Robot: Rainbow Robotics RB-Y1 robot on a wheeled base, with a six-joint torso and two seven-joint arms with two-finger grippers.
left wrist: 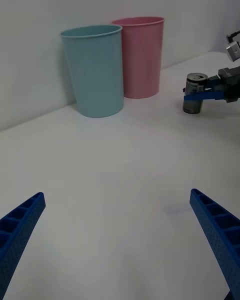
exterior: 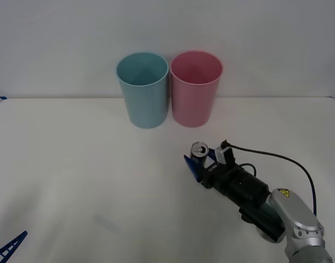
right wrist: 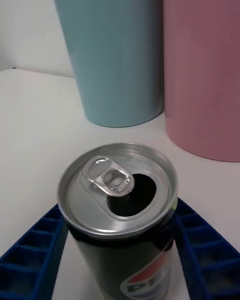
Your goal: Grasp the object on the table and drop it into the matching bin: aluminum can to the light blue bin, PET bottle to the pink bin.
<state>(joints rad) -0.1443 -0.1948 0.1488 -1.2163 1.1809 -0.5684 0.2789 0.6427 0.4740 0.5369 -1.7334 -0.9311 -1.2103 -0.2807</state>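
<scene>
The aluminum can (exterior: pixel 199 148), small and dark with a silver pull-tab top, stands upright on the white table (exterior: pixel 79 175), just in front of the pink bin (exterior: pixel 195 90). My right gripper (exterior: pixel 199 155) is closing on the can but doesn't grip it yet, with one blue ribbed finger on each side. The right wrist view looks down on the can's open top (right wrist: pixel 118 186) between the fingers (right wrist: pixel 35 245). The light blue bin (exterior: pixel 143 92) stands upright next to the pink bin, on its left, and the two are touching. My left gripper (exterior: pixel 9 218) hangs open and holds nothing at the table's front left corner.
Both bins stand at the table's far edge against a plain pale wall. A black cable (exterior: pixel 288 160) loops from the right wrist out over the table. Bare tabletop stretches left of the can and in front of the bins.
</scene>
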